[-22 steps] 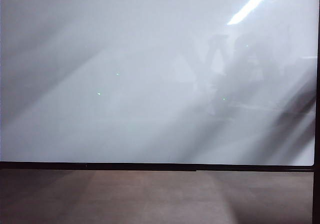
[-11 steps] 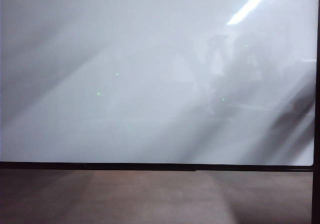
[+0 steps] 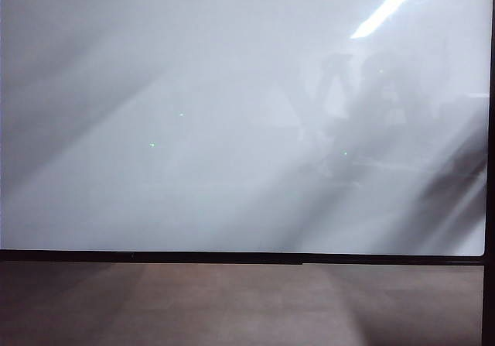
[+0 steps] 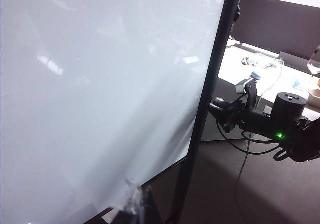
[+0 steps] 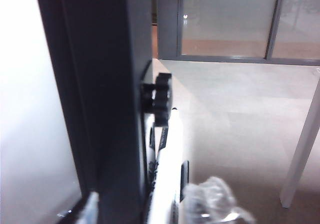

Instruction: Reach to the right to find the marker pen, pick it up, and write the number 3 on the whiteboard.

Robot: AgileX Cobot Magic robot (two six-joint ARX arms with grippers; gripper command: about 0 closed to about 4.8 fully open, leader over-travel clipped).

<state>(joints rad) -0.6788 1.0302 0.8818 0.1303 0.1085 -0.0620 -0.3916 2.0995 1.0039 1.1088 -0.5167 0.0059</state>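
Right gripper at the board's edge, marker pen between its fingers

Exterior view shows only the whiteboard (image 3: pixel 232 129), glossy white with a thin black frame, over a brown surface (image 3: pixel 232 307); neither arm in it. Left wrist view adds the right arm (image 4: pixel 280 119), black with a green light, beside the frame's outer side. Right wrist view alone shows the marker pen (image 5: pixel 167 159): slim pale barrel standing along the frame just under a black knob (image 5: pixel 161 97). Right gripper (image 5: pixel 152 206) is spread, translucent fingertips (image 5: pixel 215 204) either side of the pen, contact unclear. Left gripper (image 4: pixel 135 201) sits close to the board face; one clear tip shows, spread unreadable.
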